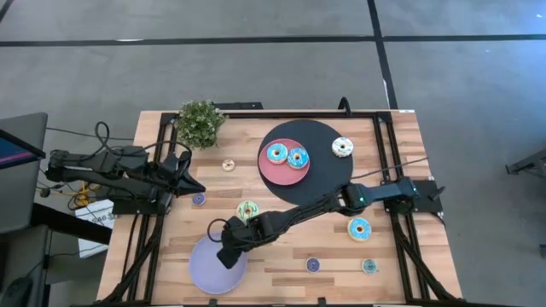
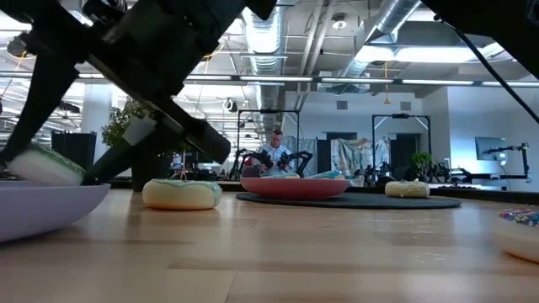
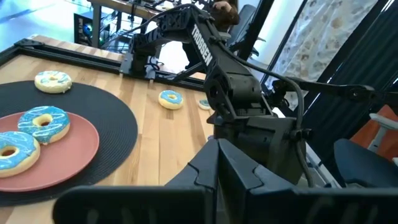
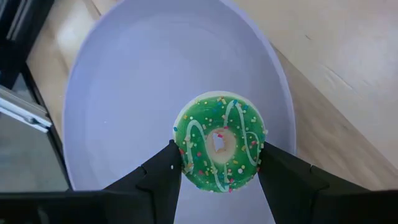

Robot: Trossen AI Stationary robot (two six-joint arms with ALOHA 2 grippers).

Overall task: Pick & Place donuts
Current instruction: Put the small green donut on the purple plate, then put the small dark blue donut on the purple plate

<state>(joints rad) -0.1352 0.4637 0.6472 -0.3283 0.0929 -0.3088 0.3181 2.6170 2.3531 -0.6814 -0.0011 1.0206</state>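
Observation:
My right gripper [image 4: 217, 163] reaches across the table over the lavender plate [image 4: 124, 74] at the near left, half open around a green-iced donut [image 4: 219, 142]. From above the gripper [image 1: 229, 251] hides that donut; the low view shows the donut [image 2: 42, 164] close over the plate's rim [image 2: 50, 202]. A second green donut [image 1: 247, 211] lies flat on the wood beside the arm. Two blue donuts [image 1: 276, 153] [image 1: 298, 158] lie on the pink plate [image 1: 284, 175]. My left gripper [image 1: 192, 181] waits shut at the left, touching nothing. My right gripper pinches the green donut by two opposite sides of its outer rim [image 4: 180, 155] between its two fingers. The fingers slant down from the table's right side. The donut lies iced face up between them, low over the lavender plate; whether it touches the plate I cannot tell.
A black round mat [image 1: 328, 136] carries the pink plate and a white donut [image 1: 342, 147]. A blue donut [image 1: 359, 228] lies near the right arm's base. Small donuts lie at the left [image 1: 229, 165] [image 1: 198, 199] and along the near edge [image 1: 313, 265]. A potted plant [image 1: 200, 122] stands far left.

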